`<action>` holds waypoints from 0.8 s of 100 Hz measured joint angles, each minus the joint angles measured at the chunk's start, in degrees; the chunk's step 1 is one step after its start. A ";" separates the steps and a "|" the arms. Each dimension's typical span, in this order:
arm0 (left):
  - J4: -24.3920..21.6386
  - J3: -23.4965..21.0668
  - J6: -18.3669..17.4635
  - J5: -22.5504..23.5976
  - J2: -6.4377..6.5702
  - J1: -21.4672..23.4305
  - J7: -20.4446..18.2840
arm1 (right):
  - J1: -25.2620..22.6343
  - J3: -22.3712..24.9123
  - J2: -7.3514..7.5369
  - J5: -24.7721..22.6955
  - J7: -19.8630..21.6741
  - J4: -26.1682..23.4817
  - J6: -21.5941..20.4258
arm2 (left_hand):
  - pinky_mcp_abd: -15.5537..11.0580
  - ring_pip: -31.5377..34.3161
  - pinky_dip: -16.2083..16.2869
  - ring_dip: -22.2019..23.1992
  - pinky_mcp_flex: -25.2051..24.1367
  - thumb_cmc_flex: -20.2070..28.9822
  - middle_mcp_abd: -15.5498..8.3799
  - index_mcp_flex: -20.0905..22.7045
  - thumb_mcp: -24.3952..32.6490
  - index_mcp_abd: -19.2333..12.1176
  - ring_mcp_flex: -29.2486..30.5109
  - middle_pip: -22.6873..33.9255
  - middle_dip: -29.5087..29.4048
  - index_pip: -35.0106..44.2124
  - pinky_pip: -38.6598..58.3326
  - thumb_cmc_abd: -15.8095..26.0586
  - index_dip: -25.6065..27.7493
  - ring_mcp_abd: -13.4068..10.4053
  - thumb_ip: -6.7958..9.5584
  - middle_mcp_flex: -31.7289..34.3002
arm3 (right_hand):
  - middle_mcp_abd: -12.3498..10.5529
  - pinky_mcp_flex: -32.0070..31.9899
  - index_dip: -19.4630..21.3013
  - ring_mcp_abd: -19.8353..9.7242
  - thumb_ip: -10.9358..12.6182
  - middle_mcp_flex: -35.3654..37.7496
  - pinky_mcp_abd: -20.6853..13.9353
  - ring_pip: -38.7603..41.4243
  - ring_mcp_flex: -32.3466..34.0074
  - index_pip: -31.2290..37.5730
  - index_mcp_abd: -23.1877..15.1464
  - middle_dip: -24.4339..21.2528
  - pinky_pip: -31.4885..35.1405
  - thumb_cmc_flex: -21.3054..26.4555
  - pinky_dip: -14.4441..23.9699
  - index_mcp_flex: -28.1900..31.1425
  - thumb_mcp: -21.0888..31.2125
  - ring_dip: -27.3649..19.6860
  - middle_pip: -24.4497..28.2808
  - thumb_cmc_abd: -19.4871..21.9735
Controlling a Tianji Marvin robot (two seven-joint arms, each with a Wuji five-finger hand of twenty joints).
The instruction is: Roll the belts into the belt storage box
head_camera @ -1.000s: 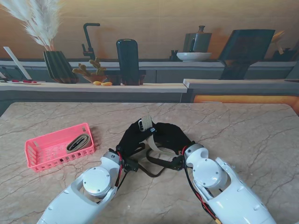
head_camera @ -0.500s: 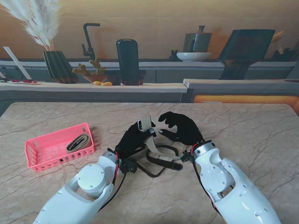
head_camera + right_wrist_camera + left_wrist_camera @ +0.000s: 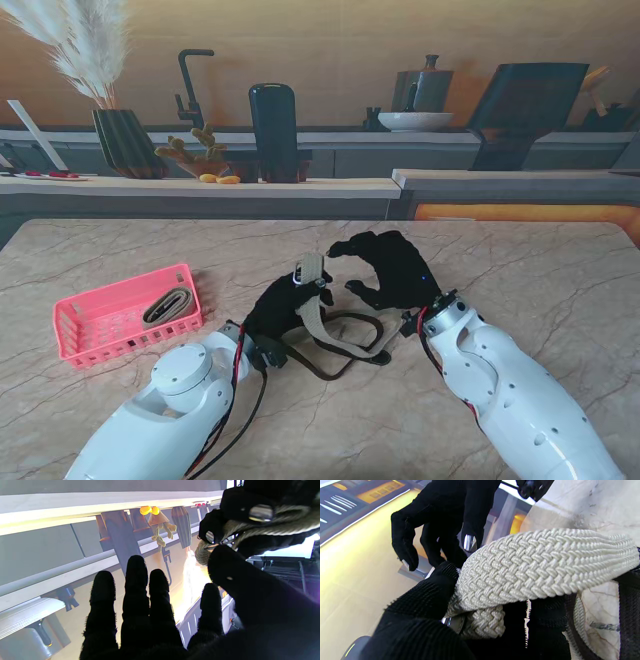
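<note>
gripping woven belt (image 3: pixel 312 272) in left hand (image 3: pixel 283 306), belt's far end hidden, right hand (image 3: pixel 393 270) spread, empty

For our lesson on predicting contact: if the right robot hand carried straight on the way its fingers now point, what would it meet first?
Probably the woven belt held up by the left robot hand: the right robot hand has its fingers spread, pointing left toward it. Depth is unclear, so it might pass just behind.

Beige marble-patterned table (image 3: pixel 520 260). Carries a pink belt storage box (image 3: pixel 95 330) far left of the woven belt (image 3: pixel 345 340), whose loops rest mid-table.
</note>
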 measured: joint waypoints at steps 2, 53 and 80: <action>0.01 0.00 0.16 -0.07 -0.01 0.00 -0.15 | 0.39 -0.33 0.09 -0.20 -0.13 0.30 -0.12 | 0.03 1.10 0.12 0.00 0.22 -0.78 0.00 0.07 1.34 0.00 0.32 0.28 0.00 0.14 0.88 -0.41 0.05 0.00 0.00 0.39 | -0.02 -0.01 -0.27 -0.02 0.00 -0.01 -0.04 0.00 0.18 0.08 0.00 -0.01 0.00 0.00 0.00 -0.29 0.04 0.00 0.06 0.00; -1.24 -1.46 9.25 -11.35 -0.76 1.12 -1.89 | 8.97 -8.59 0.76 -3.77 -5.58 9.24 -0.51 | 3.32 5.05 -1.32 -5.46 2.04 -4.24 1.54 1.32 8.78 0.00 3.48 3.88 -6.59 2.50 3.50 -3.46 4.50 1.20 -1.09 2.64 | -0.08 -2.91 -5.97 -0.10 -0.02 -4.54 -0.59 2.77 -2.71 -3.54 -0.08 -0.05 2.76 0.64 -1.46 -1.00 -0.08 -0.94 2.93 1.17; -1.32 -1.89 12.41 -14.90 -1.24 1.18 -1.87 | 11.20 -11.41 0.29 -2.62 -6.88 11.74 -0.50 | 3.37 4.27 -2.04 -6.74 0.61 -2.08 1.54 1.29 4.16 0.00 3.48 3.94 -8.02 2.50 3.49 -2.21 4.50 1.22 -1.16 2.61 | -0.71 -3.00 -8.01 -0.11 -0.02 -4.67 -0.60 3.35 -3.15 -0.96 -0.14 -0.06 4.39 1.08 -2.64 -1.05 -0.24 -1.51 3.11 1.25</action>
